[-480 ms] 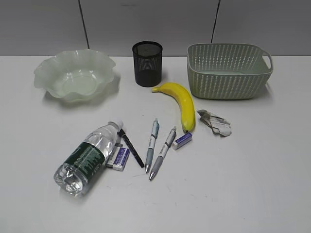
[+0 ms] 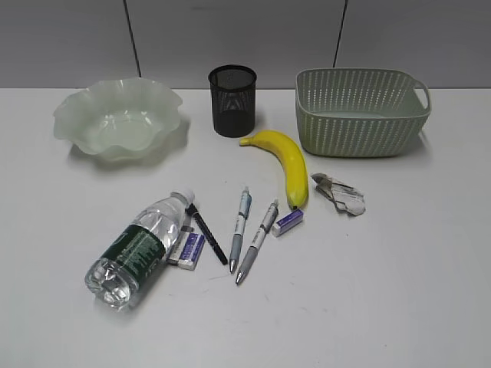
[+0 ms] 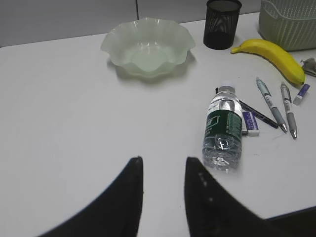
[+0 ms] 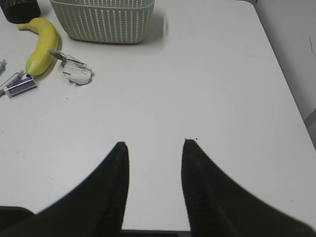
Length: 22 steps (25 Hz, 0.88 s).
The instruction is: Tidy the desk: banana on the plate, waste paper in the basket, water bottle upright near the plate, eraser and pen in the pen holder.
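The banana (image 2: 285, 157) lies mid-desk between the black mesh pen holder (image 2: 232, 100) and the waste paper (image 2: 340, 193). The water bottle (image 2: 142, 247) lies on its side at the front left, cap towards the back. One eraser (image 2: 187, 251) rests beside it and another eraser (image 2: 288, 221) by the banana's tip. A black pen (image 2: 207, 234) and two grey pens (image 2: 241, 218) lie between them. The plate (image 2: 119, 119) and the basket (image 2: 360, 111) hold nothing. My left gripper (image 3: 164, 160) hovers open short of the bottle (image 3: 223, 131). Over bare desk right of the paper (image 4: 74, 69), my right gripper (image 4: 154, 143) is open.
A grey panelled wall runs behind the white desk (image 2: 368, 307). The desk's right edge (image 4: 284, 84) shows in the right wrist view. Neither arm appears in the exterior view.
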Each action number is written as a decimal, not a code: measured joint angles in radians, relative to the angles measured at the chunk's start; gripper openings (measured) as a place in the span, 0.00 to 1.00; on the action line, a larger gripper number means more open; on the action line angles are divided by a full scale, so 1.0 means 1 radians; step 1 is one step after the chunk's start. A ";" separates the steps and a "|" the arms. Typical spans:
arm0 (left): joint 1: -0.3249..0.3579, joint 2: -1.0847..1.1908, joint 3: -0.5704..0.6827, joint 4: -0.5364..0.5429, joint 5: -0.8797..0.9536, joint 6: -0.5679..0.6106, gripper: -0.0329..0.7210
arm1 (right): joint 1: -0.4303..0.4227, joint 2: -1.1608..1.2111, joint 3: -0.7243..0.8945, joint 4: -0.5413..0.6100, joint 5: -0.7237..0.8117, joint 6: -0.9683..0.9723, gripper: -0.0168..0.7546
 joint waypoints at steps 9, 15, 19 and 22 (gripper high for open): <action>0.000 0.000 0.000 0.000 0.000 0.000 0.34 | 0.000 0.000 0.000 0.000 0.000 0.000 0.41; 0.000 0.000 0.000 0.000 0.000 0.000 0.34 | 0.000 0.000 0.000 0.000 0.000 0.000 0.41; 0.000 0.000 0.000 0.000 0.000 0.000 0.34 | 0.000 0.000 0.000 0.000 0.000 0.000 0.41; 0.000 0.000 0.000 -0.002 0.000 0.000 0.34 | 0.000 0.000 0.000 0.000 0.000 0.000 0.41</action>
